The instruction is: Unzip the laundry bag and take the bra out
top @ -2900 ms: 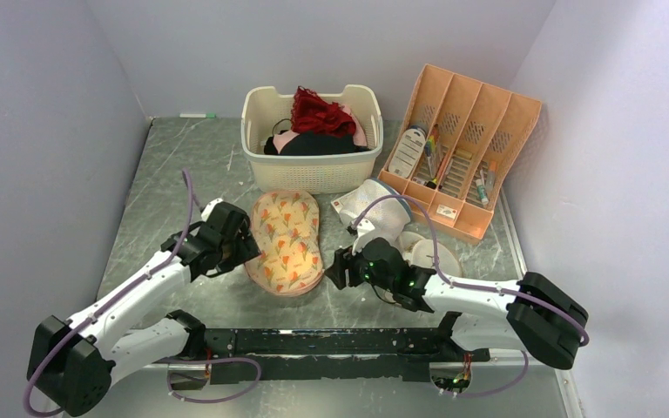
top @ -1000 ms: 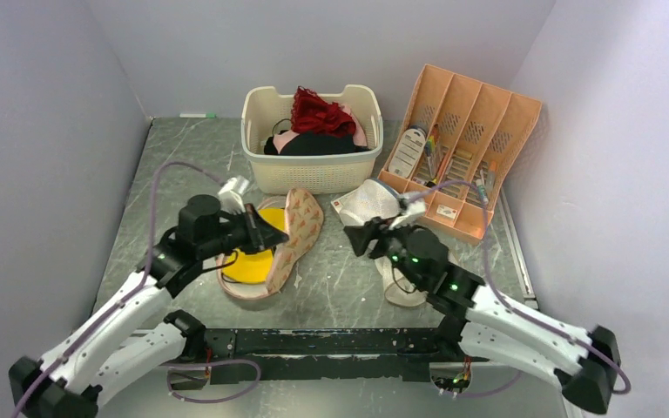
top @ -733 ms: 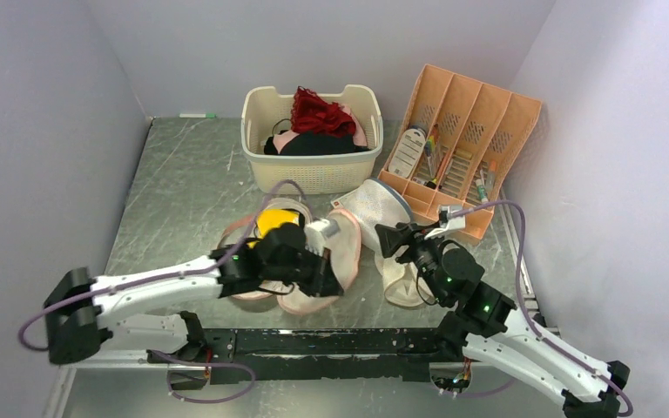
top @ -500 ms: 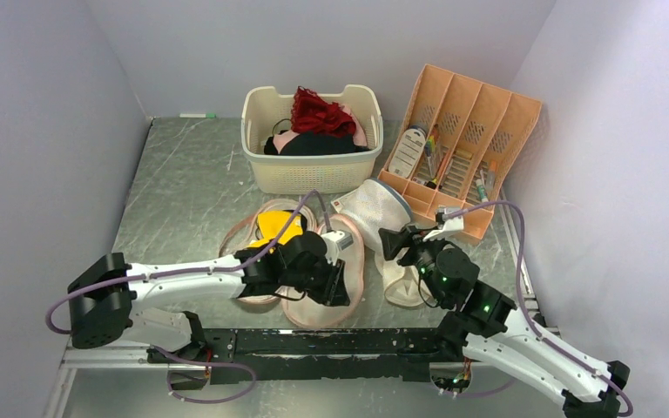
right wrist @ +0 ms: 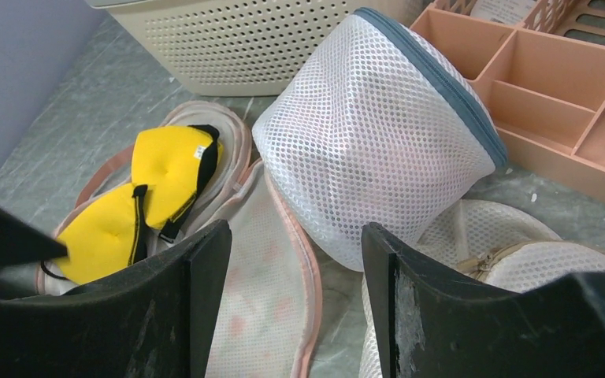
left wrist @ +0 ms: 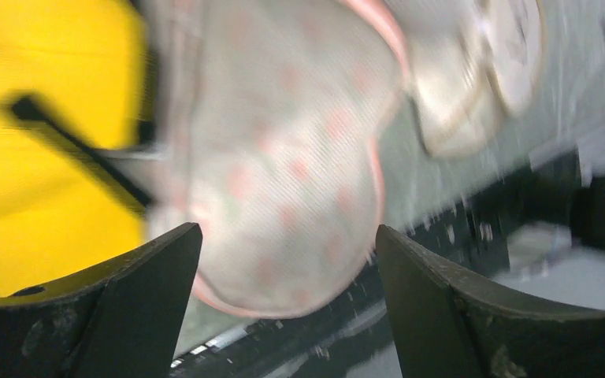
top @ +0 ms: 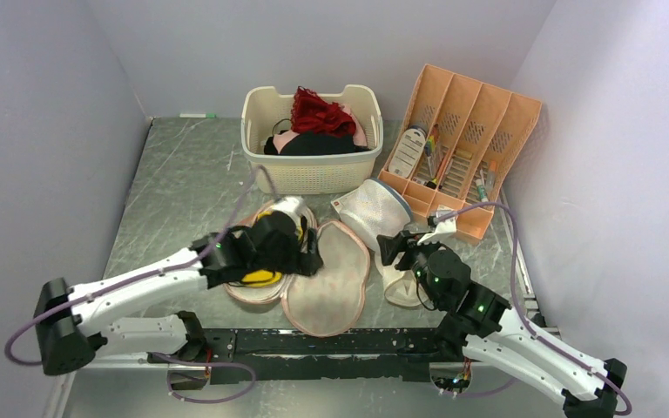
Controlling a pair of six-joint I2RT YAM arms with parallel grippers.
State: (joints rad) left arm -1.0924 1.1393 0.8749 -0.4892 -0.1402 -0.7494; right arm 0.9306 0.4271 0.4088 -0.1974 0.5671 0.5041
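Left fingers (left wrist: 126, 303) have come back off the near flap since half a second ago. They are spread and empty, just beside the bra (top: 261, 279), with the arm stretched low over the counter (top: 183, 183). Laundry bag (top: 329, 283) lies unzipped and flat, whitish mesh lining up, pink edging. Bra has yellow moulded cups and black straps and sits in the bag's far-left half. Right fingers (right wrist: 181, 307) are spread and empty, angled down, near the white mesh dome bag (right wrist: 370, 150). Perforated cream basket (top: 312, 170) stands beyond.

Yellow bra (right wrist: 138, 201), black straps
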